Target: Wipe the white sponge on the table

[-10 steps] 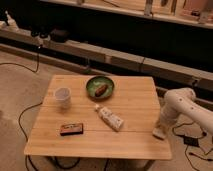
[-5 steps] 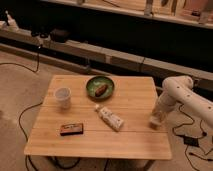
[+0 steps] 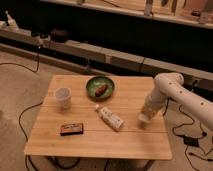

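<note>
The low wooden plank table (image 3: 80,145) fills the middle of the camera view. My white arm comes in from the right, and its gripper (image 3: 145,116) points down onto the tabletop near the right edge. A small whitish block, the white sponge (image 3: 144,118), is held at the gripper's tip above the wood. To the left of the tip lies an elongated white tube (image 3: 110,118) with a patterned label, a short gap away.
A green bowl (image 3: 100,88) with a brown item inside stands at the back centre. A translucent white cup (image 3: 63,97) is at the left and a small dark box (image 3: 71,129) lies near the front left. Cables run across the floor around the table.
The arm has swung left over the table's right side, carrying the gripper tip inward from the right edge toward the tube.
</note>
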Controlling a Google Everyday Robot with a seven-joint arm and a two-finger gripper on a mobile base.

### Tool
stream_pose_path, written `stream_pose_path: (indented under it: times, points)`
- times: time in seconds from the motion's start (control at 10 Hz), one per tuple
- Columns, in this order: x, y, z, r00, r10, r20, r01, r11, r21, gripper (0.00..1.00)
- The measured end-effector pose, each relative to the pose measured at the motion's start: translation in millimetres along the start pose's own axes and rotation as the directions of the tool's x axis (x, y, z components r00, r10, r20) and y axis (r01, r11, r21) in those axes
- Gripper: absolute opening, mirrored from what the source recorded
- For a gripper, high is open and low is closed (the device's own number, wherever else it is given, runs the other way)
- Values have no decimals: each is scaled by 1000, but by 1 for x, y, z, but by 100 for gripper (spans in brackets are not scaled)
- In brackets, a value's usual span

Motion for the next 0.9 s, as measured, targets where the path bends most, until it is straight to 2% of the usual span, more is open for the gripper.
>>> stream_pose_path:
  times: [0.6,0.7,0.9]
  points:
    - [-50,-34,19,992,-104,68,101,994,39,31]
    - [-55,-38,20,990,-118,77,113,992,60,36]
    - [-68,-40,23,984,-150,96,141,985,97,55]
